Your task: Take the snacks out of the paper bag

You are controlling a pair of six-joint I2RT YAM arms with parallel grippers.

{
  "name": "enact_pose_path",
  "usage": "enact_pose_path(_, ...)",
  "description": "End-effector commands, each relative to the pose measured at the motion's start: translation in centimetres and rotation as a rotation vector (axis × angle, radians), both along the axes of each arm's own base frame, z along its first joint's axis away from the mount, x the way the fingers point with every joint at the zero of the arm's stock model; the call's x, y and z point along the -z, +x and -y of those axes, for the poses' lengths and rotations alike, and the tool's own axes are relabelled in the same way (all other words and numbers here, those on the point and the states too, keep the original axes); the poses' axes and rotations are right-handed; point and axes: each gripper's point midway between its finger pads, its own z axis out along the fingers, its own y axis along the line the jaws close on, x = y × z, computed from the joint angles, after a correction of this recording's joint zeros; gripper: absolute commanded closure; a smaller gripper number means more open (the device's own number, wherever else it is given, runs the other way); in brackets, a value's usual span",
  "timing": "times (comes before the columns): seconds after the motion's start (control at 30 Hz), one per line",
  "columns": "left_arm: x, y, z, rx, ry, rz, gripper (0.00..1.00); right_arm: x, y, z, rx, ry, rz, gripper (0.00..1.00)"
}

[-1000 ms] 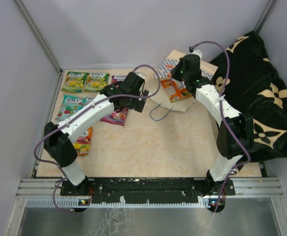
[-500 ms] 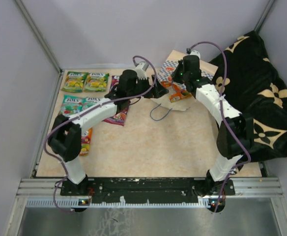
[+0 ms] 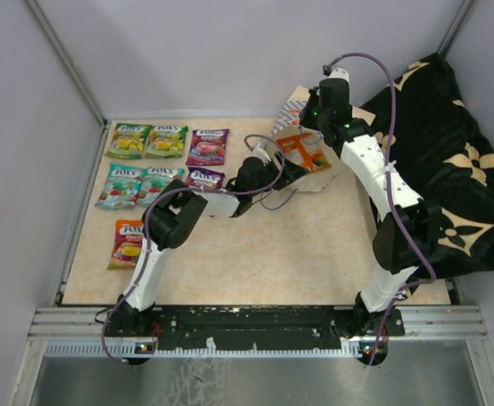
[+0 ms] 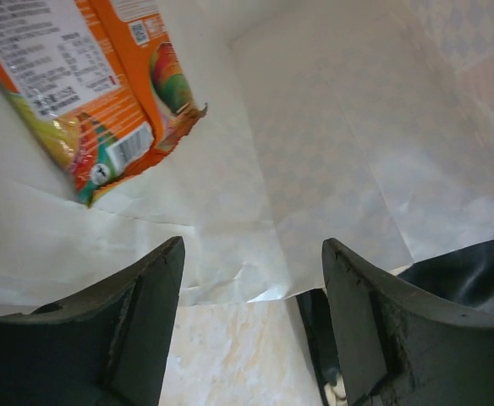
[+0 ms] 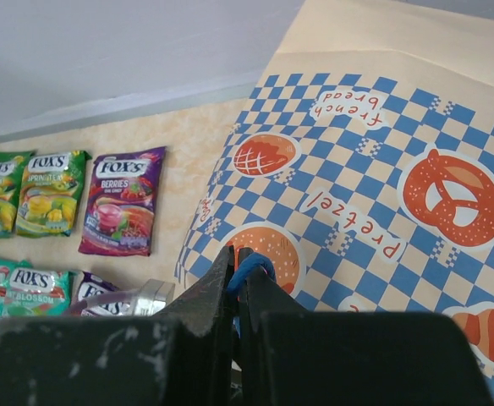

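The paper bag (image 3: 293, 110) lies at the back of the table with its mouth toward the left arm. My right gripper (image 3: 306, 121) is shut on the bag's blue cord handle (image 5: 251, 266) and holds the upper side of the checkered bag (image 5: 382, 186) up. My left gripper (image 3: 296, 169) is open and empty at the bag's mouth. In the left wrist view its jaws (image 4: 251, 279) stand wide apart in front of the white inside of the bag (image 4: 332, 152). An orange-red pouch (image 4: 103, 85) lies inside, ahead and left of the jaws; it also shows in the top view (image 3: 302, 152).
Several FOX'S pouches lie at the left of the table: green-yellow (image 3: 128, 139), purple (image 3: 207, 146), teal (image 3: 120, 182), orange-red (image 3: 128, 244). A black cloth with tan flowers (image 3: 450, 169) fills the right side. The bag's other blue cord handle (image 3: 272, 201) lies on the table.
My left arm has swung right, away from the pouches on the table, and its open gripper now sits at the bag's mouth. My right gripper has lifted the handle a little higher.
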Motion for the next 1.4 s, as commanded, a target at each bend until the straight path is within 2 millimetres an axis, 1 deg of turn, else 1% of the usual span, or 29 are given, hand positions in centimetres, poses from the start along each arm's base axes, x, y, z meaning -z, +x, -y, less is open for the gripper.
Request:
enact_pose_path(0.0,-4.9,2.2,-0.6,-0.197,-0.076,0.066,0.29,-1.6,0.5,1.0,0.032,-0.013,0.04,1.0)
enact_pose_path(0.1,-3.3,4.0,-1.4,-0.289,0.018,0.03,0.3,-1.2,0.6,0.8,0.028,0.0,0.029,1.0)
enact_pose_path(0.17,-2.2,4.8,-1.7,-0.323,0.076,0.017,0.31,-1.1,0.6,0.7,0.027,0.0,0.028,1.0)
enact_pose_path(0.27,-0.4,5.3,-2.1,-0.35,0.137,-0.003,0.31,-1.3,0.6,1.0,0.036,-0.005,0.031,1.0)
enact_pose_path(0.47,1.7,6.6,-2.3,-0.345,0.249,-0.008,0.31,-1.2,0.5,1.1,0.039,-0.006,0.033,1.0)
enact_pose_path(0.63,4.0,6.8,-2.6,-0.345,0.323,-0.056,0.3,-0.9,0.4,1.0,0.038,0.004,0.03,1.0)
enact_pose_path(0.7,4.5,7.1,-1.8,-0.336,0.315,-0.086,0.3,-0.7,0.3,0.8,0.033,0.011,0.031,1.0)
enact_pose_path(0.8,6.1,7.6,-0.2,-0.307,0.302,-0.147,0.3,-0.7,0.4,0.8,0.032,0.012,0.033,1.0)
enact_pose_path(0.83,7.0,7.6,0.4,-0.295,0.289,-0.173,0.3,-0.8,0.3,0.8,0.031,0.013,0.035,1.0)
enact_pose_path(0.87,8.3,7.6,0.9,-0.285,0.277,-0.21,0.3,-1.0,0.4,0.8,0.03,0.015,0.037,1.0)
enact_pose_path(0.9,8.9,7.6,1.4,-0.269,0.271,-0.234,0.3,-1.1,0.3,0.7,0.026,0.017,0.04,1.0)
enact_pose_path(1.0,10.0,7.9,2.3,-0.269,0.259,-0.248,0.3,-1.4,0.3,0.5,0.017,0.028,0.046,1.0)
enact_pose_path(1.03,10.1,8.1,2.4,-0.275,0.26,-0.243,0.31,-1.4,0.3,0.4,0.014,0.03,0.047,1.0)
enact_pose_path(1.1,9.9,8.4,2.7,-0.273,0.254,-0.226,0.41,-1.5,0.3,0.3,0.012,0.034,0.048,1.0)
enact_pose_path(1.13,9.7,8.6,2.8,-0.273,0.25,-0.212,0.51,-1.5,0.3,0.4,0.012,0.033,0.047,1.0)
enact_pose_path(1.17,9.2,8.7,2.9,-0.269,0.245,-0.193,0.64,-1.5,0.3,0.4,0.011,0.033,0.048,1.0)
enact_pose_path(1.23,8.3,8.8,3.1,-0.256,0.243,-0.159,0.93,-1.5,0.3,0.3,0.011,0.036,0.048,1.0)
enact_pose_path(1.27,7.8,8.8,3.1,-0.251,0.245,-0.148,0.99,-1.5,0.3,0.4,0.013,0.035,0.047,1.0)
enact_pose_path(1.37,5.9,8.4,2.8,-0.233,0.247,-0.086,1.0,-1.3,0.4,0.7,0.029,0.027,0.048,1.0)
